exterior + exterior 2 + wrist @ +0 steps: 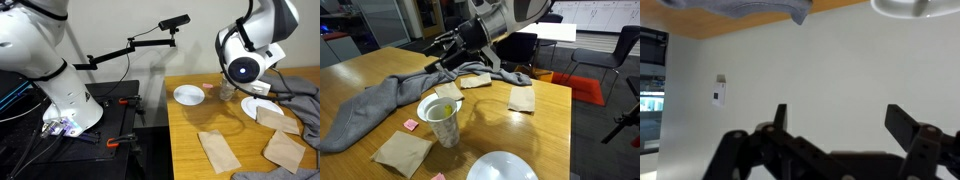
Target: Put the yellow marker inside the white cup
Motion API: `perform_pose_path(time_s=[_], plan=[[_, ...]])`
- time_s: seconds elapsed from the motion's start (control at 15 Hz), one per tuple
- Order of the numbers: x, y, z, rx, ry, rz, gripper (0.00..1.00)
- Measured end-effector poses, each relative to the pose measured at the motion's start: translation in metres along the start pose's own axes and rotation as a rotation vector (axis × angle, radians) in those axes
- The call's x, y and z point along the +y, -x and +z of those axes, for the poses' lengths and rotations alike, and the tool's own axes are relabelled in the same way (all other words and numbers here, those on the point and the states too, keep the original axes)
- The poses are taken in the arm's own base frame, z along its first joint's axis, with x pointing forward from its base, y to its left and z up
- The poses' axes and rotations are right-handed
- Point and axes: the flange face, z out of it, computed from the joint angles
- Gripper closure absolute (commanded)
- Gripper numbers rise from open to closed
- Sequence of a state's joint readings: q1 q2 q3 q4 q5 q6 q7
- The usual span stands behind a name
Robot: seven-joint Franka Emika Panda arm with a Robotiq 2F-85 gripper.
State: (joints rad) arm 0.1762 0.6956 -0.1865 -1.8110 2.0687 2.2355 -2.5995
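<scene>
The white cup (pixel 443 122) stands upright on the wooden table (pixel 545 120) in the foreground of an exterior view. A short yellow piece, the yellow marker (pixel 445 108), shows inside the cup's mouth. My gripper (pixel 840 115) is open and empty in the wrist view, which stands upside down and faces a pale wall. In an exterior view the gripper (pixel 445 57) hangs well above and behind the cup, over the grey cloth. In the exterior view from the table's far side the arm's wrist (pixel 245 68) hides the fingers, and I can make out only part of the cup there.
A grey cloth (pixel 370 105) lies across the table. Tan paper bags (pixel 522 97) (pixel 404 152) (pixel 218 150) and white plates (pixel 503 167) (pixel 188 95) (pixel 262 107) lie about. Small pink bits (pixel 410 124) sit near the cup. A table edge (pixel 569 130) is close by.
</scene>
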Motion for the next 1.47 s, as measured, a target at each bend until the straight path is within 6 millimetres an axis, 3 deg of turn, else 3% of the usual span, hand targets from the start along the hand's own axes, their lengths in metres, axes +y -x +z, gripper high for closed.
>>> perform_pose_path(time_s=[0.33,1.0,1.27,1.47], plan=[[0.016,-0.050,-0.035,0.026,0.043,-0.061,0.00],[-0.015,-0.116,-0.106,0.118,0.012,-0.048,0.00],[-0.026,-0.133,-0.126,0.166,-0.026,-0.037,0.00],[-0.033,-0.135,-0.132,0.176,-0.037,-0.035,0.00]])
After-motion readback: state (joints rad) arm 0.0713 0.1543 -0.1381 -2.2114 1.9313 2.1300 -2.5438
